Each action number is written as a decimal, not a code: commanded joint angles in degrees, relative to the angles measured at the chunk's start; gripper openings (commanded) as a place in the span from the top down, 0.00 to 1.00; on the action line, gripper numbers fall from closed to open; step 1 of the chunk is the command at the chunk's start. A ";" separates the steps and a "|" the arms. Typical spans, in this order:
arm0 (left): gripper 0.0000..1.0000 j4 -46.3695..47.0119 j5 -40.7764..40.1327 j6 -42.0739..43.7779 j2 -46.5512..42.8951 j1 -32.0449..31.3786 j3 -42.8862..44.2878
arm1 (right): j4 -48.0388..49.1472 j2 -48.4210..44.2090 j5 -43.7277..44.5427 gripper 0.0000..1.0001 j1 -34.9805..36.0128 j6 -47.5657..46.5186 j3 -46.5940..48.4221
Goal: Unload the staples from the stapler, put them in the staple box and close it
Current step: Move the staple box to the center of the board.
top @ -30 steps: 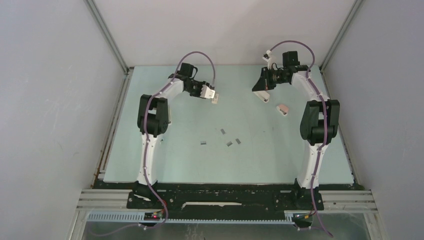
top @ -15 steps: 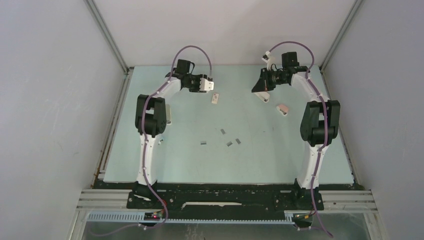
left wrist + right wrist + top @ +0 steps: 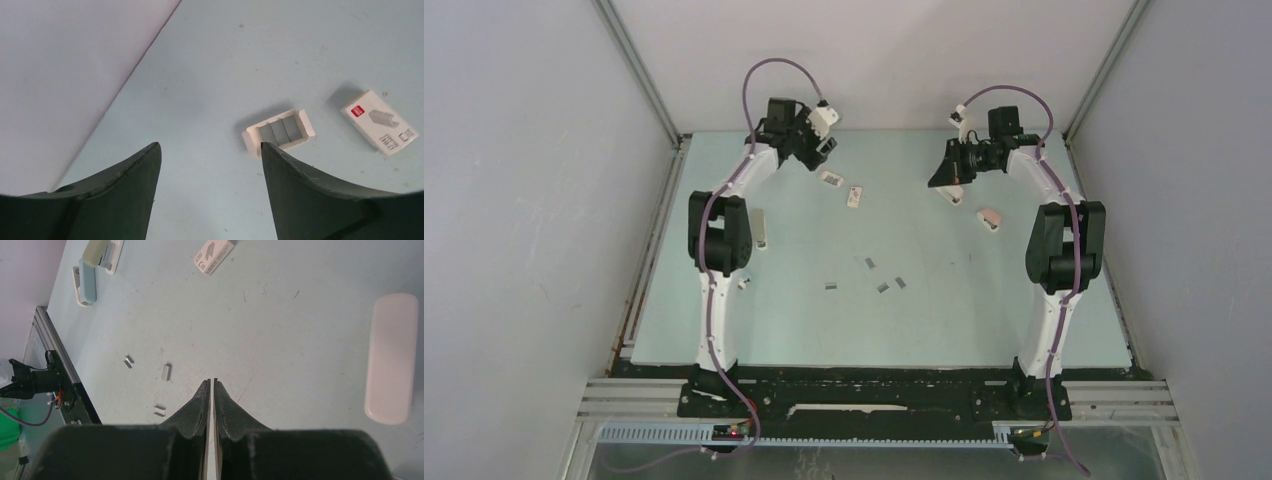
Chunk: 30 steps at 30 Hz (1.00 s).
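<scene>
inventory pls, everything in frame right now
staple strips: four loose, silver-grey, mid-table
staple tray: one, white card with grey staples inside, far side of table
box: one, white with red label, beside the tray, not touching it
pink staplers: two, pale pink, right side of table
blue stapler: one, light blue and cream, left side, by the left arm
table: one, pale blue-green
left gripper: black, open, empty, above the tray
right gripper: black, shut, empty, far right
</scene>
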 commanded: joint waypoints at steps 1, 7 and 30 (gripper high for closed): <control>0.20 -10.77 -6.91 -17.97 0.82 1.13 9.31 | 1.41 -4.00 0.36 0.88 0.30 0.52 -0.51; 0.18 -17.25 -9.55 -23.96 5.76 1.56 18.95 | 1.50 -4.06 0.85 0.88 0.53 0.60 -0.84; 0.38 -23.46 -9.22 -58.76 14.41 4.03 25.13 | 1.53 -3.98 1.85 0.88 1.22 0.70 -1.50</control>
